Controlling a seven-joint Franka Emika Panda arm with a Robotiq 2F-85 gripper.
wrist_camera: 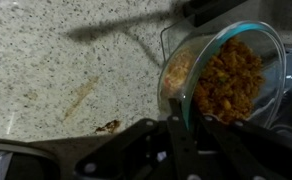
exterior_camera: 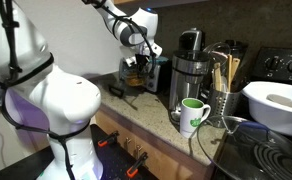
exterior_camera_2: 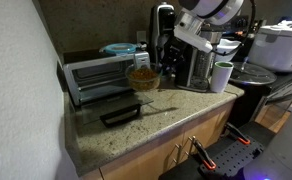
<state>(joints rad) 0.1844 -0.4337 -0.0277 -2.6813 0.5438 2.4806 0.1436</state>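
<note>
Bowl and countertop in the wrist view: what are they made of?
Bowl: probably clear glass, maybe clear plastic. The wall is see-through, the orange-brown food shows through it, and the rim is glossy and bluish.
Countertop: speckled stone, likely polished granite or a look-alike. It is beige with dark flecks and has a smooth surface.

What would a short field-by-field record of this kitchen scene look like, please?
Setting: speckled stone counter
Gripper: the gripper has its fingers shut, apparently on the rim of the glass bowl
Bowl contents: brown crumbly food
Nearby: toaster oven with its door open; green and white mug on the counter
</note>
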